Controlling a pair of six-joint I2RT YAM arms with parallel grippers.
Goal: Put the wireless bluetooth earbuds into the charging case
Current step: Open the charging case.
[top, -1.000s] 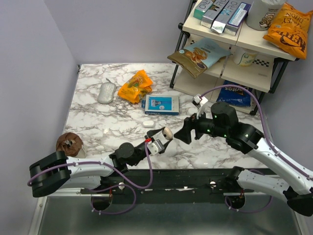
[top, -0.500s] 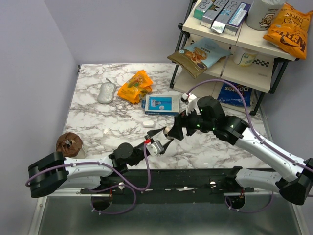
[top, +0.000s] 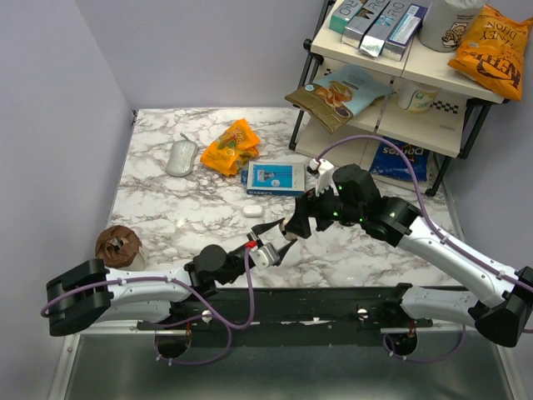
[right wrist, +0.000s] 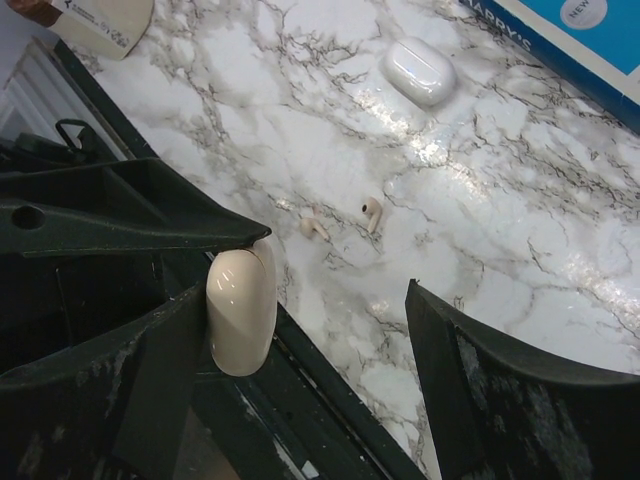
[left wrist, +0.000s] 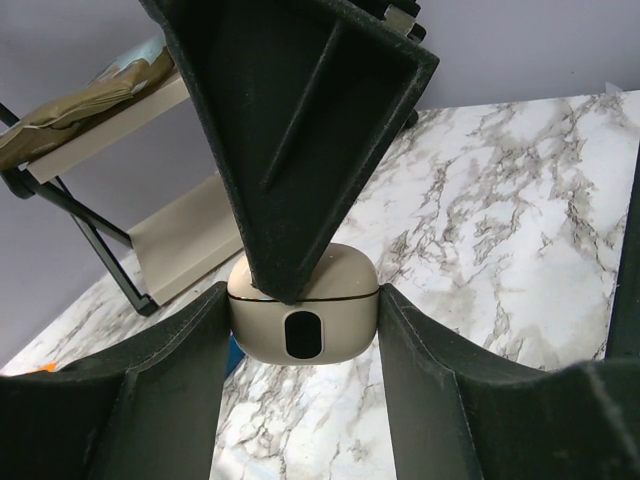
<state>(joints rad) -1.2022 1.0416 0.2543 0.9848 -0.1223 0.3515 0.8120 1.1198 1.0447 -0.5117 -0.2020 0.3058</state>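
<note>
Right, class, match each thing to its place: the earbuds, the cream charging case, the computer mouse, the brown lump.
Things:
1. earbuds
2. charging case
3. computer mouse
4. brown lump

Places:
a. beside the orange bag
b. at the near left edge of the marble table
c. gripped in the left pincer
d. lying loose on the table

Pairs: 1-d, 2-c, 3-a, 4-b
</note>
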